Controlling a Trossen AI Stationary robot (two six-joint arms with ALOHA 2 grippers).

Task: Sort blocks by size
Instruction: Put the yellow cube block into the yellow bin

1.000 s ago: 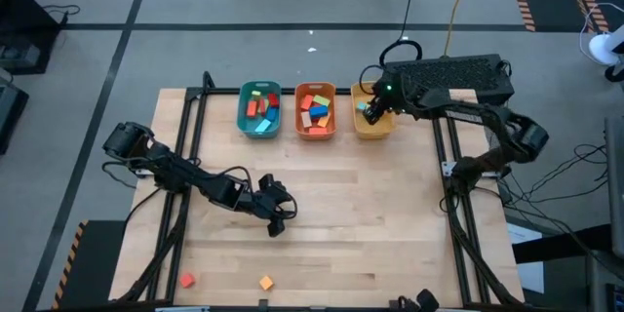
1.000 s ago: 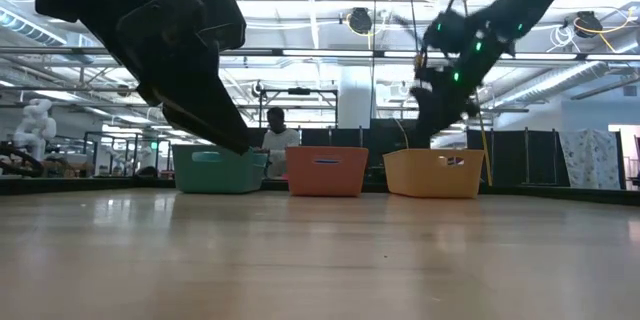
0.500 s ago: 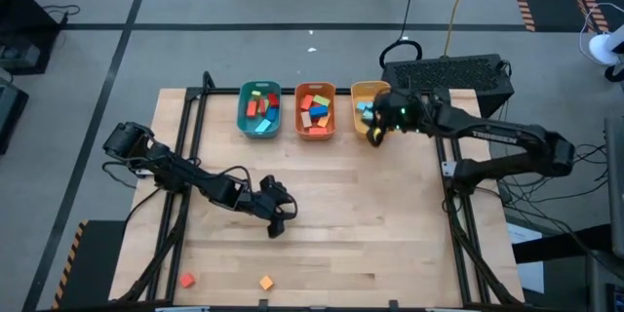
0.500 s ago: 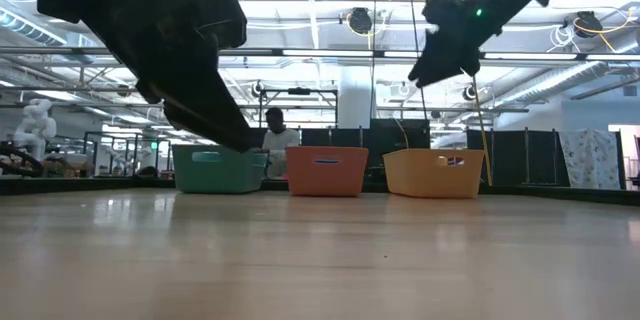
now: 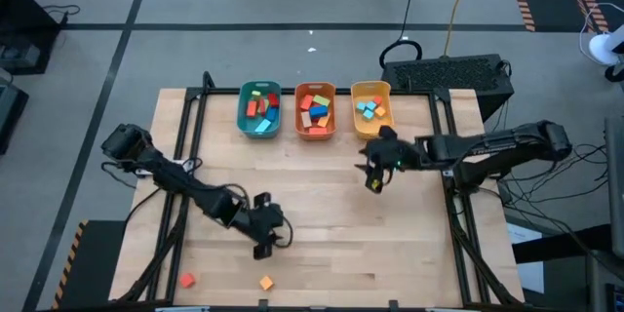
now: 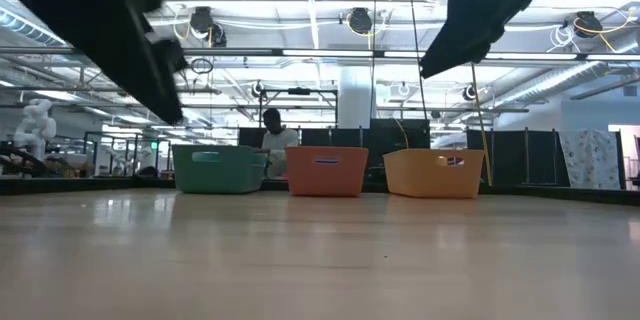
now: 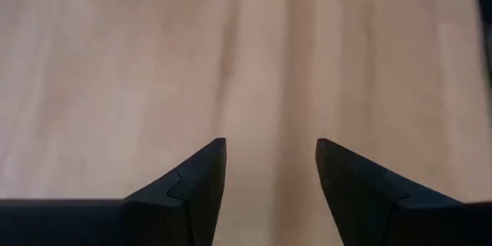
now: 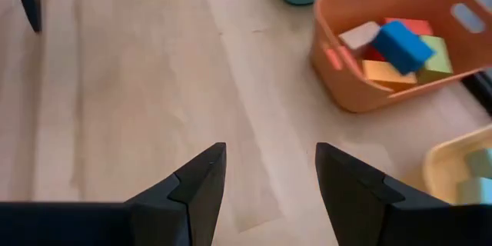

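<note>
Wooden table top [image 5: 322,195] is seen from above with three bins lined up along its far edge: teal bin [image 5: 259,109] on the left, orange bin [image 5: 315,109] in the middle, yellow bin [image 5: 371,107] on the right. Blocks are held in all three; red, green and light blue pieces in the teal bin, mixed red, blue, orange and green pieces in the orange bin [image 8: 400,42], and light blue cubes [image 5: 368,109] in the yellow bin.

Two blocks are left loose at the near edge of the table: a red-orange cube [image 5: 186,280] to the left and an orange cube [image 5: 265,282] just right of it, well apart from the bins.

Left gripper [image 5: 264,242] is positioned over the near-left part of the table, near the orange cube; fingers [image 7: 192,181] are spread apart over bare wood, nothing between them.

Right gripper [image 5: 374,181] is placed over the table on the near side of the yellow bin; its fingers [image 8: 196,177] are likewise parted and empty.
</note>
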